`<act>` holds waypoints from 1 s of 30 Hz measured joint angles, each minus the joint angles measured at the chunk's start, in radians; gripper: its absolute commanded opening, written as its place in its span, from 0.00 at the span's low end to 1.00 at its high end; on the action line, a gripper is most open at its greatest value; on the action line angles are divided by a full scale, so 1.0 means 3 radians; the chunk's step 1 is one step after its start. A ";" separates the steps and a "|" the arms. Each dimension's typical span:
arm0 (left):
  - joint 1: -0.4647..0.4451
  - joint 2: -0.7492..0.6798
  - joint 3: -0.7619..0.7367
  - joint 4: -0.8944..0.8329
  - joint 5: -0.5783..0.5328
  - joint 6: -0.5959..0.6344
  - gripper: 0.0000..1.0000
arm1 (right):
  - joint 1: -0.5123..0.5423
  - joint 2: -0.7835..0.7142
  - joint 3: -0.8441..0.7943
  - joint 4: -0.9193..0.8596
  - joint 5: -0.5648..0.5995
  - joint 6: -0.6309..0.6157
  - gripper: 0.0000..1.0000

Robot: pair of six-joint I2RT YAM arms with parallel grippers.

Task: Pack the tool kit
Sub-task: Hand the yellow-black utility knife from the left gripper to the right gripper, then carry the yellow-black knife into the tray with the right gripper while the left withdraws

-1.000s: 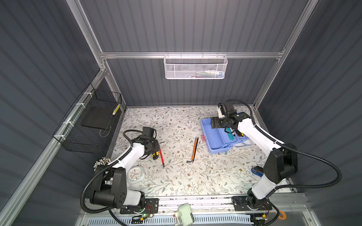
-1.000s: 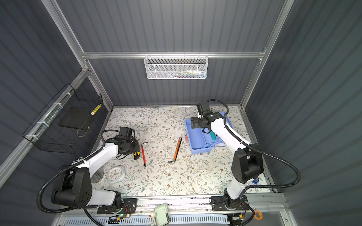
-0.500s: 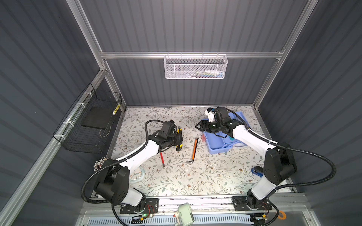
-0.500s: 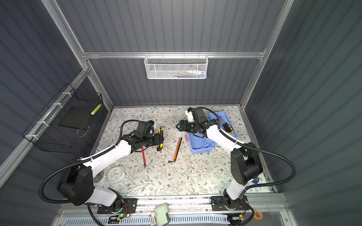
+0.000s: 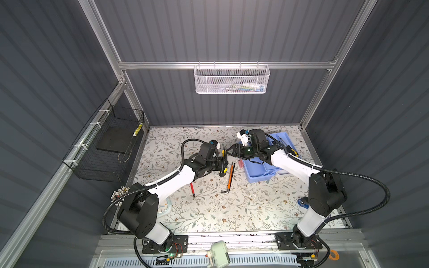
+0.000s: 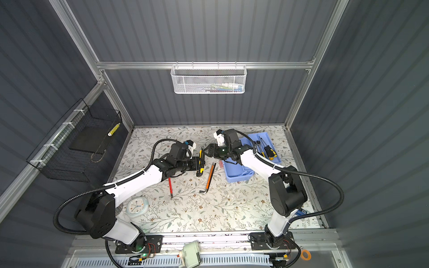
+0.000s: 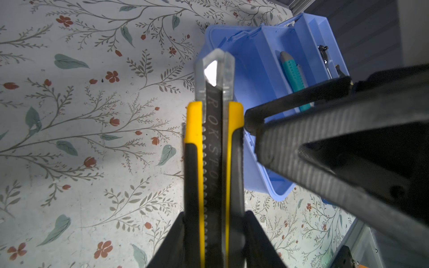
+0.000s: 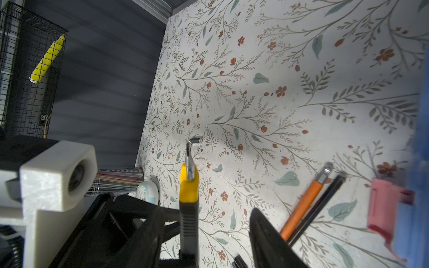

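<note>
1. Grey-panelled cell with a floral-papered desk point(image 5: 209, 208); white mesh basket point(image 5: 231, 80) on the back wall, beyond the open light-blue tool kit box point(image 5: 257, 176).
2. Already lying in the box's trays: a teal utility knife point(image 7: 293, 76) and black-yellow screwdrivers point(image 6: 269, 152).
3. Just beside the box, on its side facing the desk's middle and clear of the desk: a yellow utility knife point(image 7: 212, 162), clamped at the handle end in the left jaws.
4. Right jaws reaching out from over the box, parted astride the knife's nose end. One finger point(image 7: 267, 116) at the knife's side in the left wrist view, a gap showing beside the knife in the right wrist view, so no grip yet.
5. Left to pack, on the desk near the box: an orange-sleeved hex key point(image 5: 230, 174) and, farther from the box, a red-handled tool point(image 5: 192, 188).
6. Step in hand, by the look of it: a mid-air hand-over of the knife, left to right, bound for the box.
7. Next move, as judged: pinch the right jaws firmly before loosening the left, then swing back over the box and lower into a free compartment. Slim body apt to twist in a loose pinch.
</note>
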 measured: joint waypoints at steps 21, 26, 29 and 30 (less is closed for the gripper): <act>-0.0056 0.0103 0.0038 0.0369 0.0336 -0.0024 0.23 | 0.0053 0.0067 -0.0008 0.0099 -0.0084 0.0114 0.27; -0.0056 0.0103 0.0038 0.0401 0.0343 -0.0024 0.36 | 0.0057 0.0067 -0.0008 0.0126 -0.0070 0.0126 0.11; -0.0056 0.0103 0.0037 0.0381 0.0338 -0.0023 0.59 | 0.0060 0.0062 -0.0009 0.0103 -0.0038 0.0108 0.08; -0.0056 0.0103 0.0037 0.0370 0.0336 -0.0031 0.67 | 0.0058 0.0055 -0.0009 0.0079 -0.0017 0.0081 0.07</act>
